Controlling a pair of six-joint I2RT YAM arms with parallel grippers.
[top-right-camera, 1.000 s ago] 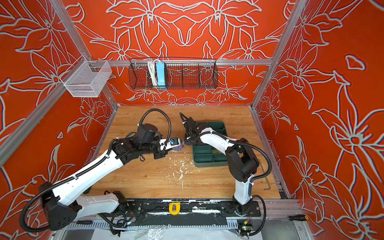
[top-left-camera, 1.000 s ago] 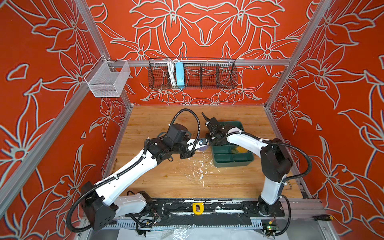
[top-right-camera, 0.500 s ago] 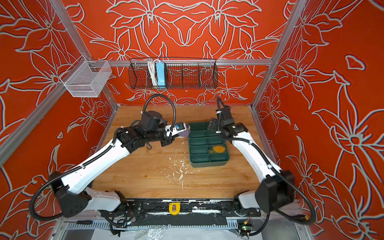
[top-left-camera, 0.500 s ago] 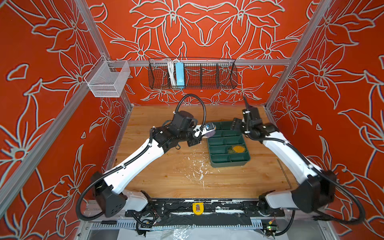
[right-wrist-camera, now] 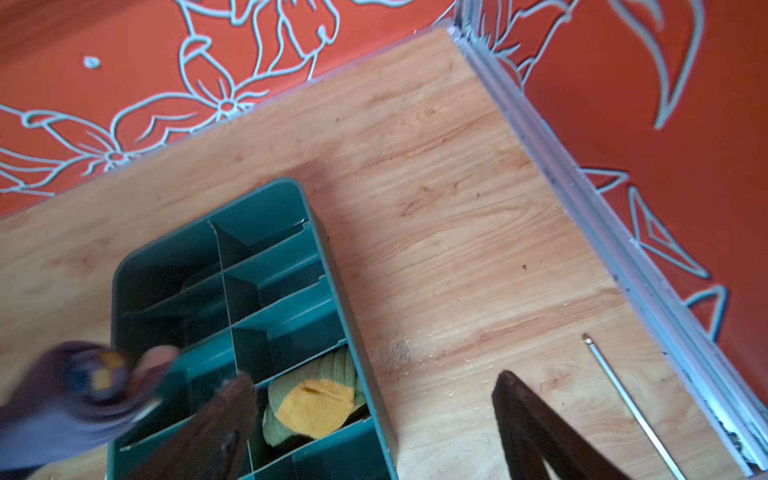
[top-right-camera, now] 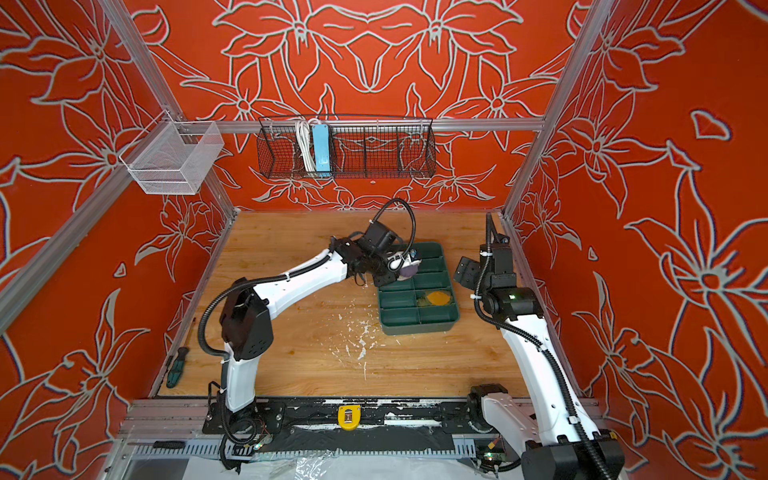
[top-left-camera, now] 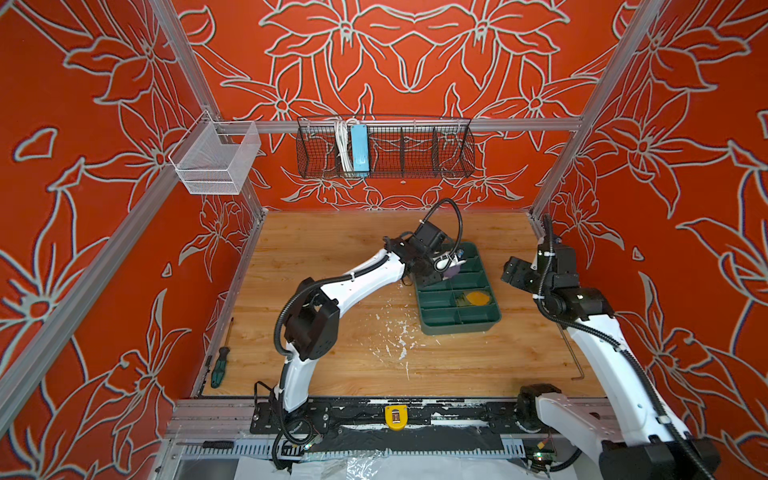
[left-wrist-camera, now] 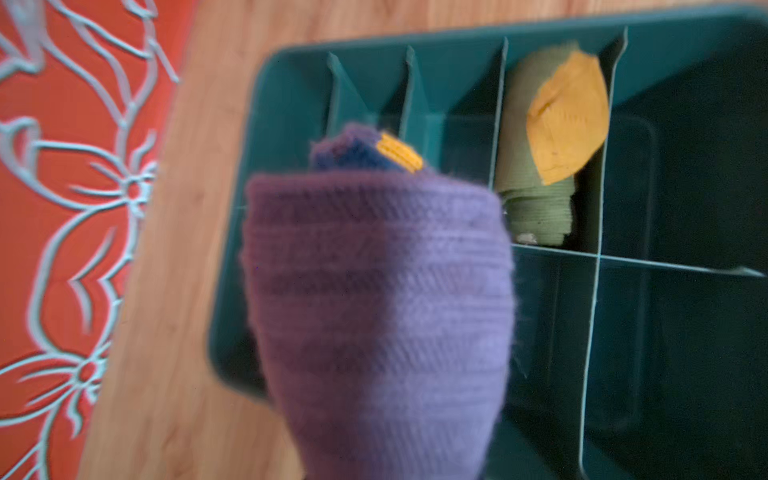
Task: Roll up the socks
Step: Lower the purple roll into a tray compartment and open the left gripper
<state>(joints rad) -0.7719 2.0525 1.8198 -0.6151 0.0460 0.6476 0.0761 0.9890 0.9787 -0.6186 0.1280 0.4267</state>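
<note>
Purple sock (left-wrist-camera: 374, 291), rolled, clamped in my left gripper (top-left-camera: 451, 266), hanging over the far left cells of the tray (top-left-camera: 457, 328), empty ones straight below; green sock (top-left-camera: 476, 298), rolled, already in a right-side cell nearer me; right gripper (top-left-camera: 510, 274), jaws apart, well clear beside it

The purple sock (left-wrist-camera: 378, 299), close and blurred, hides the left jaws.

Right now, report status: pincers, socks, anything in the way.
Left pincer shut on purple sock, rolled, over green tray. Right pincer open, empty, beside tray. Olive-green sock rolled, in a compartment. Nothing seen blocking.
</note>
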